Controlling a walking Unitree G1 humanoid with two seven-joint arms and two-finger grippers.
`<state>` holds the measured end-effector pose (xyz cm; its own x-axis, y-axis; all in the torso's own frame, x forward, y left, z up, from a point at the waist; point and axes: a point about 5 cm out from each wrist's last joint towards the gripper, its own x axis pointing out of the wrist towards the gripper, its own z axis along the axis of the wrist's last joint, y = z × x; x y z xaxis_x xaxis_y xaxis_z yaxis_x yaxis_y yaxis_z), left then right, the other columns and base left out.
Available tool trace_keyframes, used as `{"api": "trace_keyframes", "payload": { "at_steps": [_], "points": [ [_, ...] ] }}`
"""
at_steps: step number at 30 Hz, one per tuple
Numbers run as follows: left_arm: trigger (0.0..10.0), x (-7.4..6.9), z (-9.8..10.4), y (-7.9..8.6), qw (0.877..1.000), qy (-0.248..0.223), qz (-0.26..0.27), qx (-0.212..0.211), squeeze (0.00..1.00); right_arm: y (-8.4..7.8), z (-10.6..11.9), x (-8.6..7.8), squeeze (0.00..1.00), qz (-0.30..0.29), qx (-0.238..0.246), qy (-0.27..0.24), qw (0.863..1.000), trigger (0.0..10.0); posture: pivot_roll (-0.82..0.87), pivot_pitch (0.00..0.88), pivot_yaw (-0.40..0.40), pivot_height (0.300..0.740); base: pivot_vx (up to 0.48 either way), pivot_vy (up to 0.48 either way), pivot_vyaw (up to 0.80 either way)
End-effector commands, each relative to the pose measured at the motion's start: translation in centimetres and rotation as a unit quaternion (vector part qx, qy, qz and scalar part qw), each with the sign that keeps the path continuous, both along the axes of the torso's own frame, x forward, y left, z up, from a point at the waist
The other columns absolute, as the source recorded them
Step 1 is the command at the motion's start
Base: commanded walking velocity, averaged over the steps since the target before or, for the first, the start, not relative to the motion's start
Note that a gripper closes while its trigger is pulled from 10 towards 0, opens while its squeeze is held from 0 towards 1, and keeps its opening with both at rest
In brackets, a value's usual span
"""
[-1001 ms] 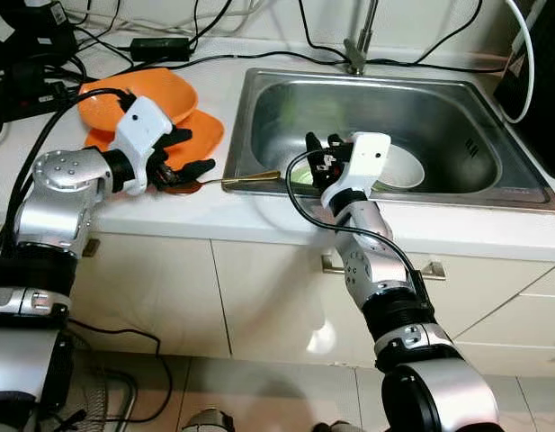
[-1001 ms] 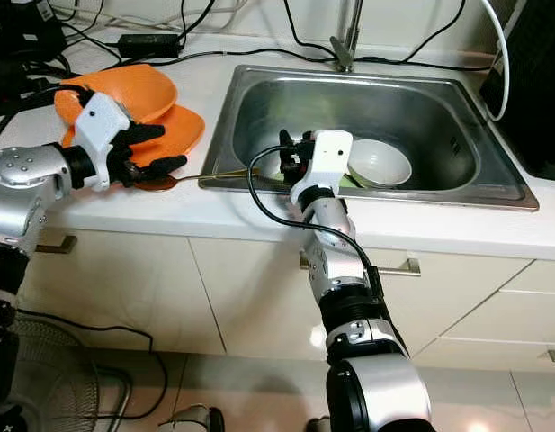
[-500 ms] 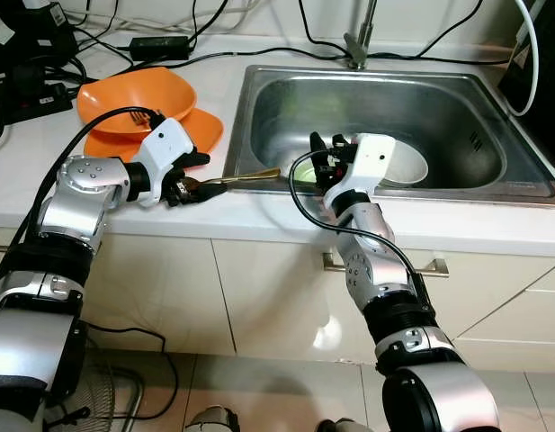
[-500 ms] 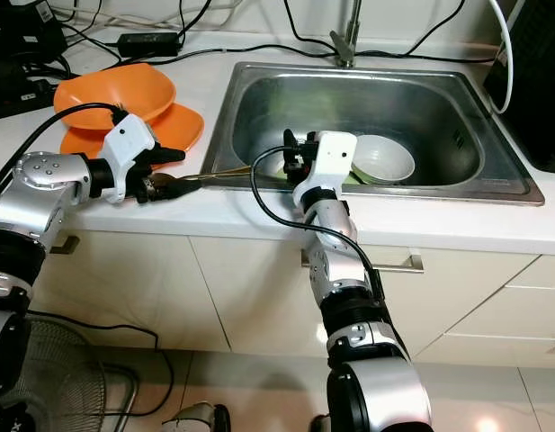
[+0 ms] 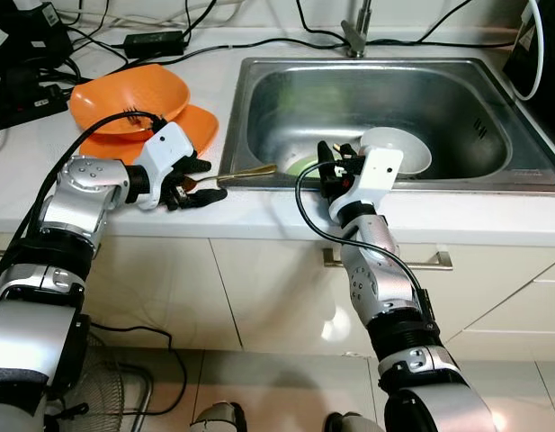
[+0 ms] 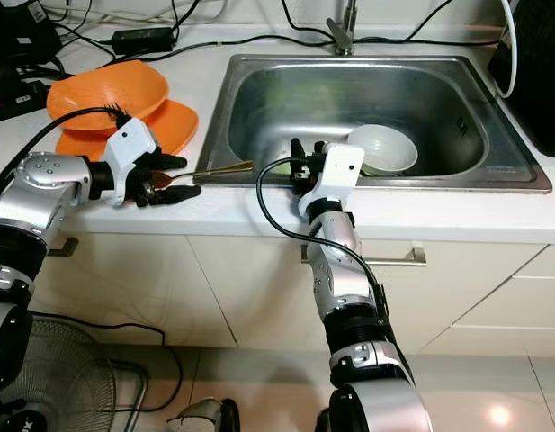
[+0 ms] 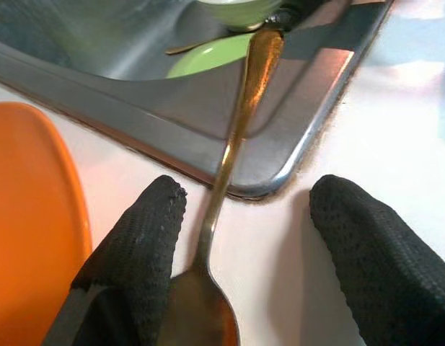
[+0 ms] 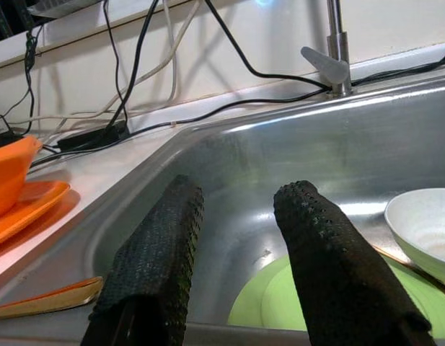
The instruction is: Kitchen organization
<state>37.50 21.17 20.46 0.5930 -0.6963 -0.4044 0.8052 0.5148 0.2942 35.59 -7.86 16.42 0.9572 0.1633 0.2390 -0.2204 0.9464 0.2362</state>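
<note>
The left gripper (image 7: 244, 252) sits low on the white counter (image 5: 259, 211), left of the sink (image 5: 286, 99), fingers (image 7: 135, 245) spread apart on either side of a gold spoon (image 5: 225, 175). The spoon's bowl lies between the fingers on the counter, and its handle reaches right over the sink's near left rim. The right gripper (image 8: 240, 274) hovers at the sink's near edge, fingers apart, holding nothing. In the sink lie a green plate (image 8: 280, 299) and a white bowl (image 5: 398, 148). Orange dishes (image 5: 133, 99) are stacked far left on the counter
</note>
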Motion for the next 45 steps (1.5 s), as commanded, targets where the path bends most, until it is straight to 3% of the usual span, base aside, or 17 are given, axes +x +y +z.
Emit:
{"api": "trace_keyframes", "payload": {
  "at_steps": [1,9,16,23,26,27,28,29,30,45],
  "points": [
    [10.0,-0.2,0.5,0.5,0.999,0.032,-0.018,-0.015,0.00,0.4,-0.3,-0.2,0.00,0.006,0.000,0.011,1.000,10.0,0.05,0.125,0.070,0.732,0.000,0.000,0.00],
    [10.0,-0.5,-1.0,1.4,0.994,0.100,-0.003,-0.039,0.00,0.5,0.3,0.0,0.00,0.007,0.000,0.006,1.000,10.0,0.04,0.113,0.081,0.732,0.000,0.000,0.00],
    [10.0,-0.7,-1.8,1.2,0.992,0.121,-0.003,-0.039,0.00,0.0,0.1,-0.1,0.00,-0.002,0.000,0.007,1.000,10.0,0.03,0.114,0.096,0.732,0.000,0.000,0.00],
    [10.0,-1.2,-2.1,0.7,0.986,0.155,-0.044,-0.044,0.00,-0.1,0.2,-0.1,0.00,-0.006,0.000,0.007,1.000,10.0,0.03,0.104,0.104,0.732,0.000,0.000,0.00],
    [9.7,-1.6,-2.6,0.9,0.984,0.168,-0.061,-0.026,0.00,-0.1,0.3,-0.1,0.00,-0.006,0.001,0.006,1.000,10.0,0.03,0.094,0.109,0.732,0.000,0.000,0.00],
    [3.4,-2.0,-3.1,1.1,0.982,0.177,-0.071,-0.009,0.00,-0.1,0.4,0.0,0.00,-0.007,0.002,0.004,1.000,10.0,0.03,0.087,0.112,0.732,0.000,0.000,0.00],
    [2.5,-2.1,-3.2,1.3,0.981,0.179,-0.071,-0.008,0.00,-0.1,0.5,0.0,0.00,-0.007,0.003,0.004,1.000,10.0,0.03,0.087,0.112,0.732,0.000,0.000,0.00],
    [2.5,-2.1,-3.2,1.3,0.981,0.179,-0.071,-0.008,0.00,-0.1,0.5,0.0,0.00,-0.007,0.003,0.004,1.000,10.0,0.03,0.087,0.112,0.732,0.000,0.000,0.00],
    [0.0,-2.1,-3.3,1.3,0.981,0.179,-0.070,-0.007,0.00,0.0,0.5,0.1,0.00,-0.007,0.003,0.004,1.000,10.0,0.04,0.082,0.111,0.732,0.000,0.000,0.00],
    [0.0,-2.2,-3.3,2.0,0.985,0.167,-0.054,0.007,0.00,0.3,0.4,0.1,0.00,-0.001,0.004,0.006,1.000,10.0,0.05,0.091,0.105,0.732,0.000,0.000,0.00]
  ]
}}
